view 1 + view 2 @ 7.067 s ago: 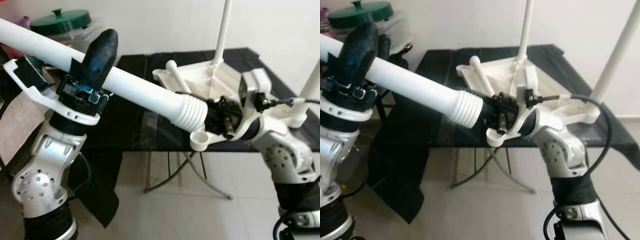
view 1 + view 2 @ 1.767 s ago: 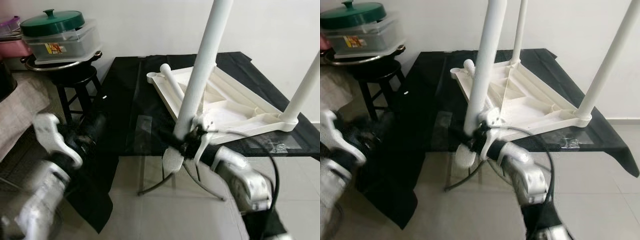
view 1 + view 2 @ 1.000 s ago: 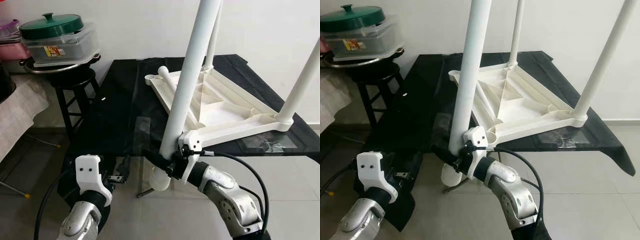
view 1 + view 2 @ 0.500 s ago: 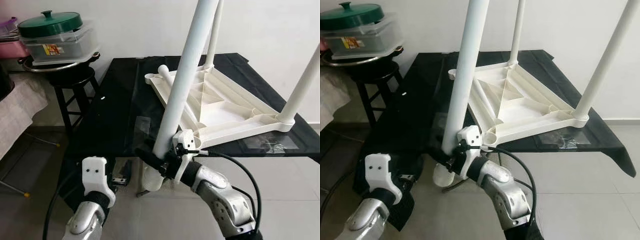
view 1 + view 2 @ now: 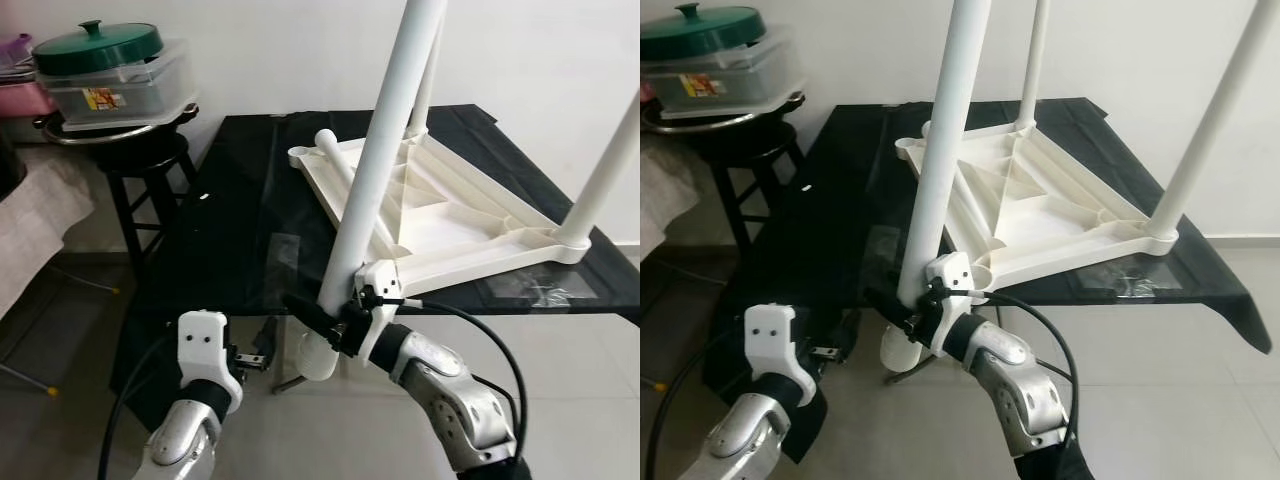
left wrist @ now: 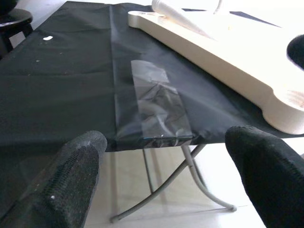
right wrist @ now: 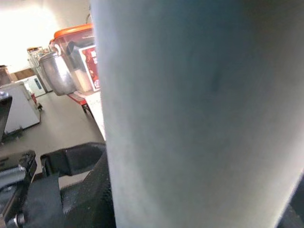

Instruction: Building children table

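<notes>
The right gripper [image 5: 322, 322] has its jaws closed around a loose white table leg [image 5: 378, 170], gripping it near its lower end, just above the flared foot that hangs in front of the worktop's near edge. The leg rises from the jaws at a slight tilt, leaning toward the robot's right as it climbs out of the top of the head views, and it crosses in front of the overturned white tabletop [image 5: 450, 215]. In the right wrist view the pale shaft of the leg [image 7: 199, 114] sits pressed close between the black fingers [image 7: 80, 190].

The tabletop lies upside down on the worktop [image 5: 230, 220], which is covered by a black cloth, with its ribbed underside facing up. Two more white legs stand fitted in its corners: one at the far corner [image 5: 425, 75] and one at the right corner [image 5: 610, 165]. The near corner socket [image 5: 980, 272] lies just beside the right gripper, at the worktop's front edge.

The left gripper [image 6: 166, 175] hangs low in front of the worktop, its jaws wide apart and holding nothing, looking at a patch of clear tape [image 6: 159, 107] on the cloth.

To the left, a black stool [image 5: 150, 165] carries a clear box with a green lid [image 5: 105, 65].
</notes>
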`<state>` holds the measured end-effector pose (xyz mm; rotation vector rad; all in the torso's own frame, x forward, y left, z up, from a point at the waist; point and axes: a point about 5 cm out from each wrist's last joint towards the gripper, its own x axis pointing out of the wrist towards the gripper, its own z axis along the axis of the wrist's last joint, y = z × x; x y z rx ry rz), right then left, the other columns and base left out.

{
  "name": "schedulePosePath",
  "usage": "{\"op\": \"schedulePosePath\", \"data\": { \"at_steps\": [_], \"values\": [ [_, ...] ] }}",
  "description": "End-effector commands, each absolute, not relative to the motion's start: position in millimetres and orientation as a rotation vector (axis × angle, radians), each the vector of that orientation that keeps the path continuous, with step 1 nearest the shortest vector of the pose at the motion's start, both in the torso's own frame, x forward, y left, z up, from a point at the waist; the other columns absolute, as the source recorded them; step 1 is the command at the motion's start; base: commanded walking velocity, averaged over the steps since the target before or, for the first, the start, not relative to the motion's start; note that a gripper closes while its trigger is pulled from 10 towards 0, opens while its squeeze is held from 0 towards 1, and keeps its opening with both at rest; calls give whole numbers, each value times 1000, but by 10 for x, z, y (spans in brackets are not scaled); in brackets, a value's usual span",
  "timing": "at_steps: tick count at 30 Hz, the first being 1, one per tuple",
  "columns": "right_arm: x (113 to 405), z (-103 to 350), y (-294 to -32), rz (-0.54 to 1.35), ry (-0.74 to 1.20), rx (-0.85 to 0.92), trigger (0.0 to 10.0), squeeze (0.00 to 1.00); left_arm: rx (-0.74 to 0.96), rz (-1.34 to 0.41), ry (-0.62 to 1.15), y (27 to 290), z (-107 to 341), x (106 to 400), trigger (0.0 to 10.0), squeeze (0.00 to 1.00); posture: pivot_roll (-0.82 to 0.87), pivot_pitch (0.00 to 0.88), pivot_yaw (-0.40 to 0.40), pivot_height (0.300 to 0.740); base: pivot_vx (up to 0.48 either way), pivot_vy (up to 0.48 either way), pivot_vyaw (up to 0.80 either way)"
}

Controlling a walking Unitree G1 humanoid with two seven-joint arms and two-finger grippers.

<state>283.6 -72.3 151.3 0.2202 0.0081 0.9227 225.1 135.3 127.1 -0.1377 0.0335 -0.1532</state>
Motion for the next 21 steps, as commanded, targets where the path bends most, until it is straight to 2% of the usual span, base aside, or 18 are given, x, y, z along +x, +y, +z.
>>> {"op": "schedulePosePath", "data": {
  "at_steps": [1, 10, 18, 21],
  "values": [
    [2847, 1549, -706, 930, -14, 214, 10000, 0, -120, -129, 33, 1387, 1271, 2231, 10000, 0, -54, 29, 10, 740, 0, 0, 0],
    [2879, 1557, -770, 916, -16, 207, 10000, 0, -104, -126, 32, 1375, 1281, 2303, 10000, 0, -74, 34, 19, 740, 0, 0, 0],
    [2875, 1547, -742, 926, -9, 197, 10000, 0, -135, -101, 39, 1422, 1277, 2306, 10000, 0, -72, 51, 21, 740, 0, -480, 0],
    [2859, 1532, -749, 925, -4, 194, 10000, 0, -154, -89, 41, 1451, 1279, 2287, 10000, 0, -72, 56, 20, 740, 0, 0, 0]
  ]
}}
